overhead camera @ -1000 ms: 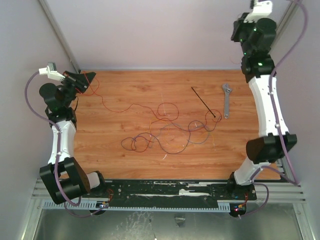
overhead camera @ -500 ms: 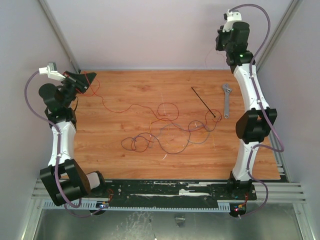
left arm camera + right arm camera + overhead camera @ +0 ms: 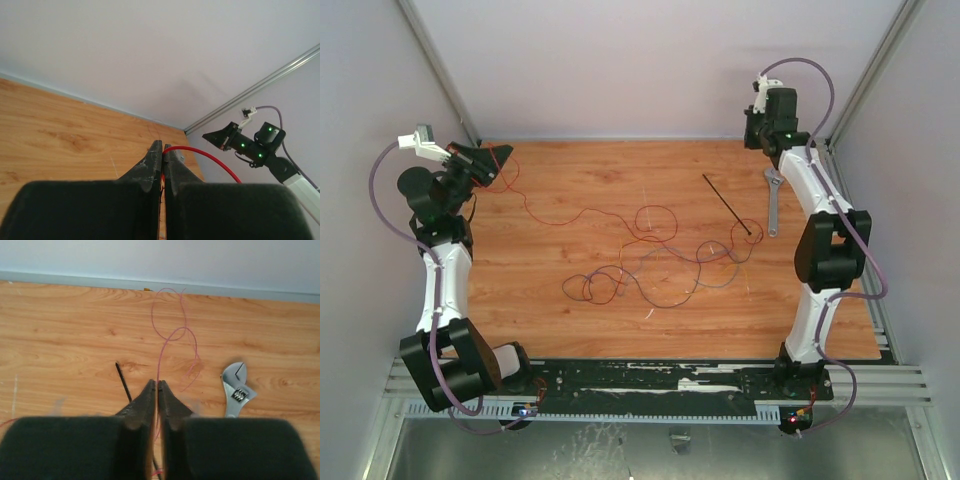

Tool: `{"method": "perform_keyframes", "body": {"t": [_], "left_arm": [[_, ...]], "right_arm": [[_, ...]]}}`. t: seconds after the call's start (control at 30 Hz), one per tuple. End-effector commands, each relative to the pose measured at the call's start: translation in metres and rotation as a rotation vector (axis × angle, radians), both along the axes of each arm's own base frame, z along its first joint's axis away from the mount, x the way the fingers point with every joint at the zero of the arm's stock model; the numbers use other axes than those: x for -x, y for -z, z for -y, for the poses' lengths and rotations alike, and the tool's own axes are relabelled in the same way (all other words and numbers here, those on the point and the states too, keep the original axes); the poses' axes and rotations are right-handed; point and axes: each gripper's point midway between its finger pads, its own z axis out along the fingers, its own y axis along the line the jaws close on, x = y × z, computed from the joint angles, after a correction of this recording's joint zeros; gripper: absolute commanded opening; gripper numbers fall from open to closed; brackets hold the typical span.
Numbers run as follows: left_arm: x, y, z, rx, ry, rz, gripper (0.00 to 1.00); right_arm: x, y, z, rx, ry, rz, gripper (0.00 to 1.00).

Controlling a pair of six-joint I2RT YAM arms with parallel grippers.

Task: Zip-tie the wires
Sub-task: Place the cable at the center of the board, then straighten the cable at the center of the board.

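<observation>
Wires (image 3: 650,255) sprawl mid-surface in the overhead view, with the zip tie (image 3: 730,208) untouched at their 2 o'clock. The right end effector (image 3: 754,132) has dropped from high against the back wall to 1 o'clock, near the wrench (image 3: 772,215). The left end effector (image 3: 485,160) stays at 10 o'clock.

Left wrist view: jaws pinched shut on a red strand.

Right wrist view: jaws closed on a thin pink strand above the surface (image 3: 60,325).

With both strands gripped, bundling seems next.
</observation>
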Motion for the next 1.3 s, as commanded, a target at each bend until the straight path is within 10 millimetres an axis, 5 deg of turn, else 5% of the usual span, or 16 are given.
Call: {"method": "perform_keyframes", "body": {"t": [0.0, 0.07, 0.3, 0.57, 0.77, 0.93, 1.27], "left_arm": [[0.006, -0.011, 0.002, -0.017, 0.011, 0.035, 0.0], [0.006, -0.011, 0.002, -0.014, 0.012, 0.034, 0.0], [0.008, -0.015, 0.003, -0.019, 0.014, 0.04, 0.0], [0.009, -0.013, 0.004, -0.017, 0.016, 0.036, 0.0], [0.01, -0.012, 0.005, -0.019, 0.018, 0.034, 0.0], [0.011, -0.012, 0.005, -0.019, 0.02, 0.035, 0.0], [0.012, -0.011, 0.006, -0.021, 0.025, 0.037, 0.0]], "right_arm": [[0.006, -0.034, 0.005, 0.006, 0.039, 0.072, 0.2], [0.006, -0.023, 0.01, 0.019, 0.063, 0.025, 0.43], [0.016, -0.04, -0.032, 0.014, -0.09, 0.036, 0.7], [0.052, 0.049, -0.133, 0.001, -0.314, -0.142, 0.71], [0.081, 0.106, -0.181, -0.01, -0.402, -0.245, 0.69], [0.096, 0.145, -0.193, 0.019, -0.405, -0.313, 0.68], [0.102, 0.19, -0.184, 0.076, -0.37, -0.379, 0.59]]}}
